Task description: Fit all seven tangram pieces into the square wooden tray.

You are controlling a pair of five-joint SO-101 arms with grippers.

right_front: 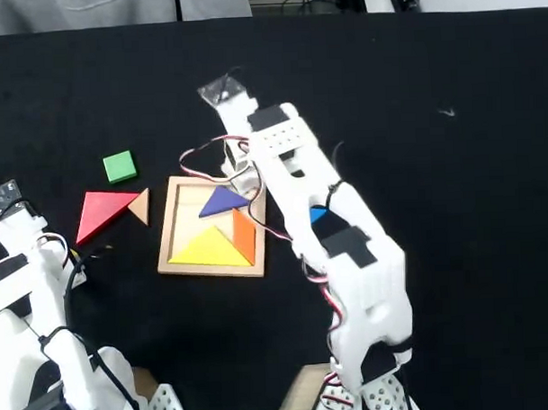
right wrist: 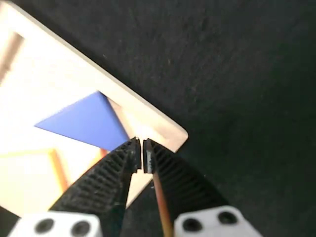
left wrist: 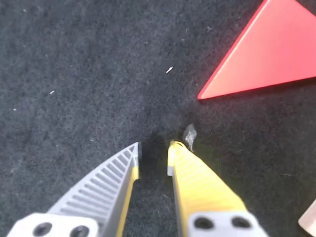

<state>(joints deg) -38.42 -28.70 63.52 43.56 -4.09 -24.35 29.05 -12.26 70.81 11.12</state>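
My right gripper [right wrist: 142, 148] has its fingers drawn almost together with nothing between them. The tips hang over a corner of the square wooden tray [right wrist: 143, 113], just beside the blue triangle [right wrist: 84, 121]. The left gripper [left wrist: 154, 148] shows a narrow gap between its fingers, also empty, low over the black cloth [left wrist: 74, 74] near one point of the red triangle [left wrist: 266, 54].

In the tray, the blue piece lies with the yellow triangle [right_front: 208, 248] and the orange piece [right_front: 244, 233]. Outside it are the red triangle, a tan triangle [right_front: 141, 206] just beside it, a green square [right_front: 120, 165], and a light-blue patch [right_front: 318, 214] half hidden by my right arm, which I take for the seventh piece.

My worries start on the right. If I lower these closed tips here, they could land on the rim or shove the blue triangle up onto it. The tray looks light enough to skid on the cloth. Blue does not look squared to the walls to me, so the later pieces may not seat.

On the left, the gap is wide enough to pinch the red triangle at its edge, though not to span it. A pinch at its thin edge could make it pivot into the tan one. With the right arm across the tray, bringing the left arm in risks a collision.
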